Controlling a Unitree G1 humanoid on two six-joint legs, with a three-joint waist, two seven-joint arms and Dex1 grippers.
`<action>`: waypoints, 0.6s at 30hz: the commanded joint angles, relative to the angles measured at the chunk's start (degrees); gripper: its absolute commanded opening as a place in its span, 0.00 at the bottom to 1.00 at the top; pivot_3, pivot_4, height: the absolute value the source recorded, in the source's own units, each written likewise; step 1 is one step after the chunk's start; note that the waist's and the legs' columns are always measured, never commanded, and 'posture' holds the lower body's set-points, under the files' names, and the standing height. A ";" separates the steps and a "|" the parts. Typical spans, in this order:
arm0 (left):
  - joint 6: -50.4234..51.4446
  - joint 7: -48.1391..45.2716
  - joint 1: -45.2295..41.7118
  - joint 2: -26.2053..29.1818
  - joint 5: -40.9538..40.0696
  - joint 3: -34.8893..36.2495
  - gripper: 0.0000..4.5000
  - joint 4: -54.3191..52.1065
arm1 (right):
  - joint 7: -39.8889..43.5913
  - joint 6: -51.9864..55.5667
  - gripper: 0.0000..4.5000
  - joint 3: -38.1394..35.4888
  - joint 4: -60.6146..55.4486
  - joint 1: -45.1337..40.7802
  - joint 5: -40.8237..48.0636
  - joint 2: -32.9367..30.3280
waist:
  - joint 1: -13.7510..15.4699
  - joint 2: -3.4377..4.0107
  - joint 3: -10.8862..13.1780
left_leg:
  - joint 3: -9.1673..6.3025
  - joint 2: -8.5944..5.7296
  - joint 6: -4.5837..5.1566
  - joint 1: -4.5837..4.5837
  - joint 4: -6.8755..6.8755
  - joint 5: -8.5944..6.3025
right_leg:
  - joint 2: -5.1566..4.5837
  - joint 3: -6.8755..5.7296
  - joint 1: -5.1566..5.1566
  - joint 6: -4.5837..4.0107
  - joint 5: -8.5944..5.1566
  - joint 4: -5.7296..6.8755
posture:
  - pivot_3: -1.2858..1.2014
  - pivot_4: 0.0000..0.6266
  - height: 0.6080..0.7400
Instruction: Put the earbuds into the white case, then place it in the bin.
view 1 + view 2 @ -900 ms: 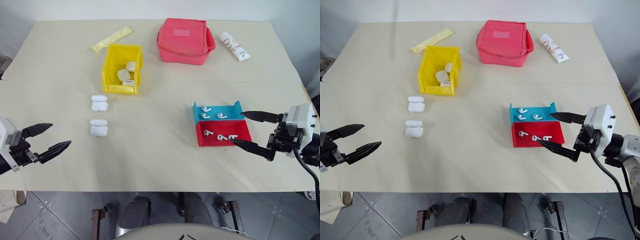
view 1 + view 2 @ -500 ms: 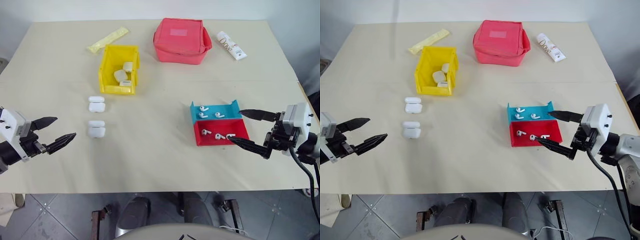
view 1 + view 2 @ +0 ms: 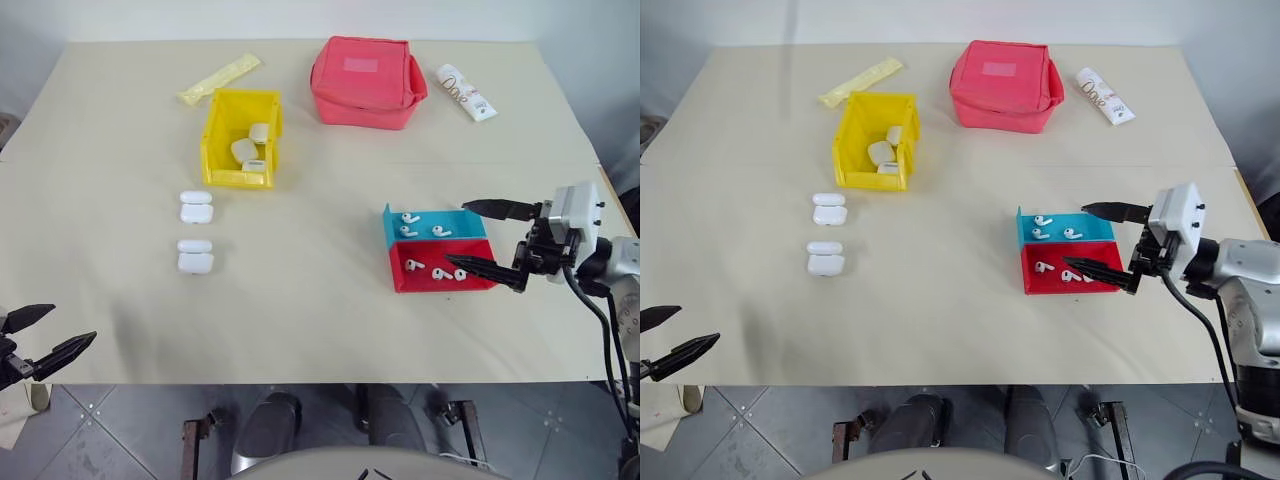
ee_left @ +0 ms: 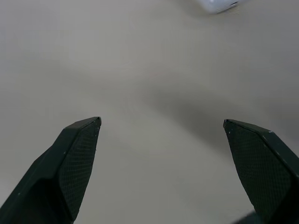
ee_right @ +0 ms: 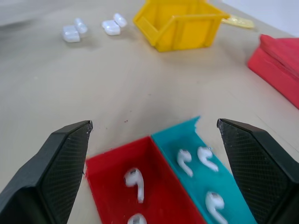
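Several white earbuds point(image 3: 440, 272) lie in a red tray point(image 3: 478, 258) and a blue tray point(image 3: 463, 222) at the right. My right gripper point(image 3: 457, 234) hangs open just above these trays, its fingers point(image 5: 56, 163) spread either side of them and empty. Two white cases point(image 3: 196, 256) lie open on the table left of centre, one behind the other. Behind them stands the yellow bin point(image 3: 217, 125) with more white cases inside. My left gripper point(image 3: 75, 322) is open and empty at the near left table edge, well short of the cases.
A red fabric pouch point(image 3: 366, 82) sits at the back centre. A white printed tube point(image 3: 467, 92) lies to its right and a yellow packet point(image 3: 220, 78) to its left. The table's near edge point(image 3: 320, 382) runs close below my left gripper.
My left gripper has pulled back and down toward the near left edge, away from the cases. My right gripper has shifted left, over the trays. Both stay open.
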 commanded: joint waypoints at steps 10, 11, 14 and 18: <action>28.50 19.46 -13.72 3.54 -3.25 -9.23 0.99 -22.64 | 3.90 -3.60 1.00 3.92 5.16 -8.22 -1.56 1.82 | -0.21 -0.16 -0.01 | -0.04 -0.08 -0.12 0.02 0.02 0.10 | 0.03 0.06 -0.01 0.33 0.20 0.08 | 0.52 0.24 1.00; 34.13 22.25 -16.54 4.03 -4.02 -10.71 0.99 -24.55 | 4.32 -3.79 1.00 4.23 5.46 -8.63 -1.61 2.00 | -0.29 -0.20 -0.03 | -0.05 -0.08 -0.14 0.02 0.01 0.12 | 0.06 0.08 -0.02 0.39 0.24 0.10 | 0.52 0.24 1.00; 47.38 29.11 -25.01 3.34 -5.77 -14.19 0.99 -29.44 | 6.10 -4.51 1.00 5.01 6.37 -9.73 -1.67 2.42 | -0.46 -0.11 0.02 | -0.03 -0.08 -0.17 0.05 -0.01 0.14 | 0.16 0.17 -0.05 0.42 0.26 0.38 | 0.52 0.24 1.00; 69.36 35.12 -37.14 1.23 -7.03 -20.42 0.99 -34.62 | 9.08 -6.11 1.00 6.54 9.33 -12.35 -2.38 2.83 | -0.82 -0.14 0.01 | 0.05 0.12 -0.32 0.11 0.01 0.12 | 0.41 0.27 -0.08 0.40 0.26 0.45 | 0.52 0.24 1.00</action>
